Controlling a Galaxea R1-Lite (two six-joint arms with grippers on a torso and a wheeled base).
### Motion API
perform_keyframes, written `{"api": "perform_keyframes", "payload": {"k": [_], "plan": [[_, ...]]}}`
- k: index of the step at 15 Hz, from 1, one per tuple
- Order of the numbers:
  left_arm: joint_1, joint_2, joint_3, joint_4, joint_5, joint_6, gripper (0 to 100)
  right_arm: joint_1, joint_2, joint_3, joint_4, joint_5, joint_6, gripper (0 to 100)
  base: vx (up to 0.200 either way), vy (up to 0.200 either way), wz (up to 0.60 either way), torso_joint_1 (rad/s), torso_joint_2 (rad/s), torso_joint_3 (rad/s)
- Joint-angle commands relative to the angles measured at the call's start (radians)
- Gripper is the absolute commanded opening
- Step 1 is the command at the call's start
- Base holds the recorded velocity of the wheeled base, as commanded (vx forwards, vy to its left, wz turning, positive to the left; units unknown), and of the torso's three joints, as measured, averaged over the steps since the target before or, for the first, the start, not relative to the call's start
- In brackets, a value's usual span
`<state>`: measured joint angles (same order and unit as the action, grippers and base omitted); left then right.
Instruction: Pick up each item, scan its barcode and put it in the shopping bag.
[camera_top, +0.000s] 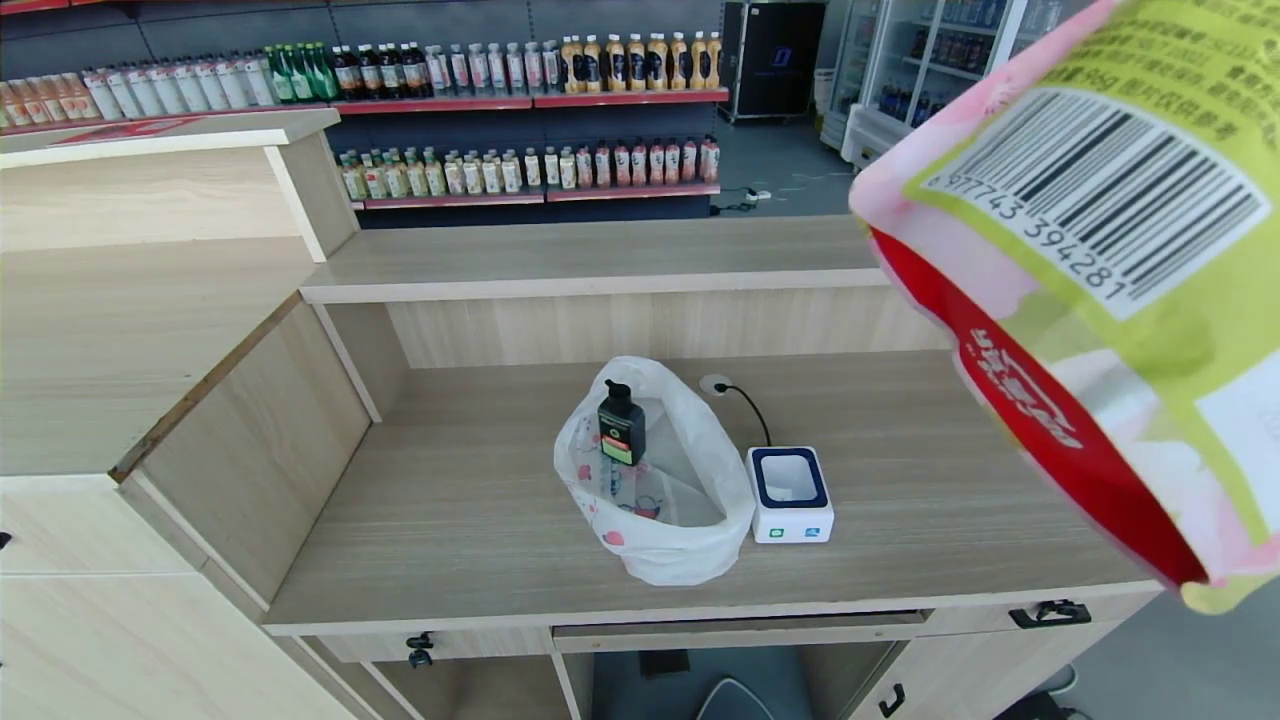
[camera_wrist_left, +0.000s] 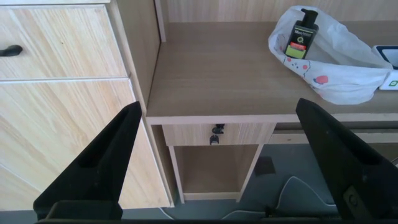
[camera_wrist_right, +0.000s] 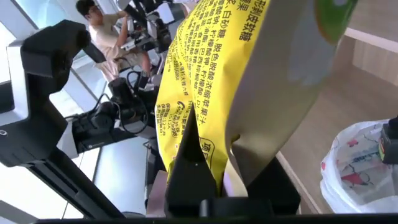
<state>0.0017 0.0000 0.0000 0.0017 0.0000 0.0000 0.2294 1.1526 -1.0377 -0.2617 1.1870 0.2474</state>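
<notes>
Your right hand clenches the packet, high and right of the scanner. Bring it down with the barcode turned to the scanner's window, clear of the bag beside it. Your left hand is released.

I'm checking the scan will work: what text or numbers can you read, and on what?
"97743 394281": under the barcode on the snack bag held by the right gripper.
Snack bag's other print: too tilted to read reliably.
Bottle label in the shopping bag: too small.
Shelf bottles labels: too small.
</notes>
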Motion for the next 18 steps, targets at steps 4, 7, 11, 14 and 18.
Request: {"api": "perform_keyframes", "payload": {"k": [4, 7, 11, 14, 18], "plan": [[0.0, 0.002, 0.0, 0.0, 0.0, 0.0, 100, 0.021, -0.047, -0.012, -0.001, -0.006, 0.081, 0, 0.0, 0.0, 0.0, 0.0, 0.0, 0.0], [0.0, 0.002, 0.0, 0.0, 0.0, 0.0, 100, 0.022, -0.045, -0.032, 0.001, -0.009, 0.081, 0, 0.0, 0.0, 0.0, 0.0, 0.0, 0.0], [0.0, 0.002, 0.0, 0.0, 0.0, 0.0, 100, 0.025, -0.048, -0.028, 0.001, -0.027, 0.078, 0, 0.0, 0.0, 0.0, 0.0, 0.0, 0.0], [0.0, 0.002, 0.0, 0.0, 0.0, 0.0, 100, 0.027, -0.037, -0.01, -0.002, -0.027, -0.019, 0, 0.0, 0.0, 0.0, 0.0, 0.0, 0.0], [0.0, 0.002, 0.0, 0.0, 0.0, 0.0, 100, -0.018, 0.036, -0.015, -0.002, -0.037, -0.335, 0, 0.0, 0.0, 0.0, 0.0, 0.0, 0.0]]}}
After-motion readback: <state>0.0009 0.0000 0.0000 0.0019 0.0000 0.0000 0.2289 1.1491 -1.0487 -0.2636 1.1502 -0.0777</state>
